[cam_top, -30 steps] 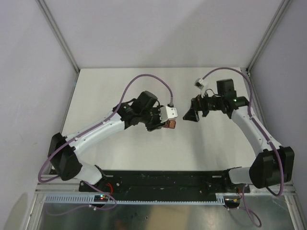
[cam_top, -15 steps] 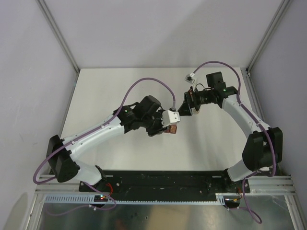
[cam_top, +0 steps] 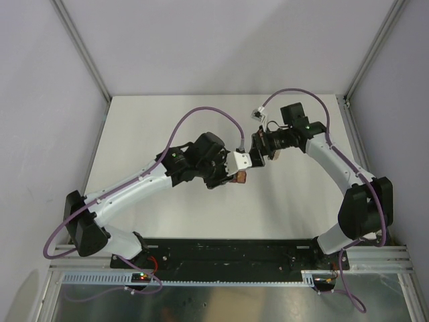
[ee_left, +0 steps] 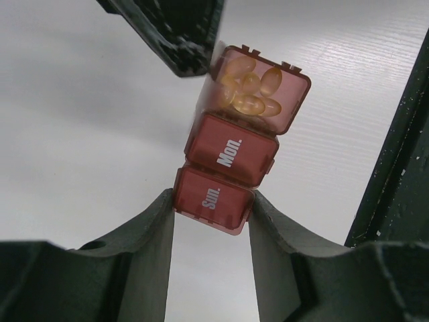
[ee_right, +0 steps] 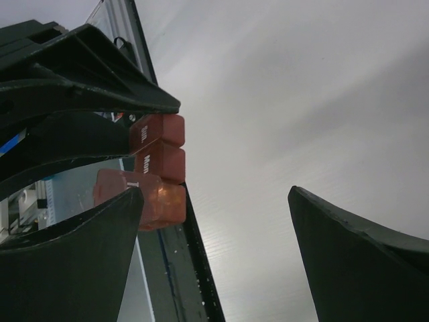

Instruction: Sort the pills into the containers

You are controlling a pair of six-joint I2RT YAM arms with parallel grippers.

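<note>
My left gripper (ee_left: pixel 212 198) is shut on the dark red strip of containers (ee_left: pixel 231 151), clamping the end compartment marked "Sun." and holding the strip above the table. The far compartment is open and holds several orange-tan pills (ee_left: pixel 249 88). The middle one, marked "Mon.", is closed. My right gripper (ee_right: pixel 211 198) is open and empty, and its left finger is beside the strip's open end (ee_right: pixel 161 201). In the top view the strip (cam_top: pixel 239 177) sits at the left gripper's tip, with the right gripper (cam_top: pixel 257 150) just above and to the right of it.
The black base rail (ee_left: pixel 395 168) runs along the near table edge and also shows in the right wrist view (ee_right: pixel 174 282). The white table (cam_top: pixel 147 127) is walled on three sides. Purple cables (cam_top: pixel 201 111) arch over both arms.
My right arm has swung left, bringing its open gripper close to the strip. My left gripper has shifted slightly, still holding the strip.
</note>
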